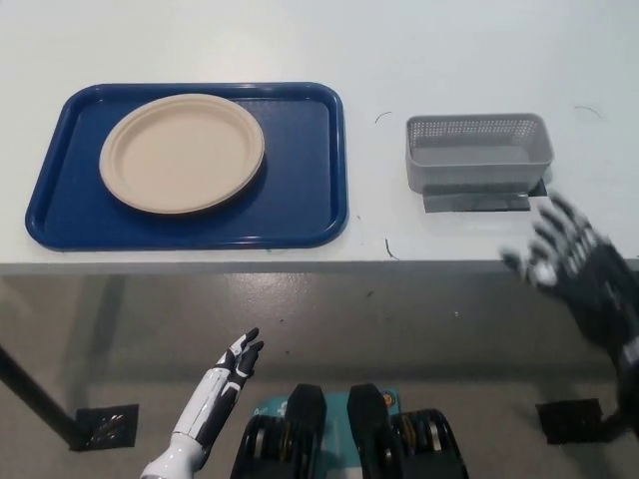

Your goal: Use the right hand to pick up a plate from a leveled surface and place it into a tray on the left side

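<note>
The beige plate [182,153] is seen lying flat inside the blue tray [300,215] at the upper left of the frame, toward the tray's left half, so the placing step is judged done. The black right hand [579,274] is found at the right edge of the frame, below the table's [419,50] front edge, with fingers spread and nothing held. The white left hand [232,364] is rested at the lower left, fingers apart and empty. A grey mesh basket [477,152] is set at the upper right. Only a return of the right hand to rest is judged to be called for next.
</note>
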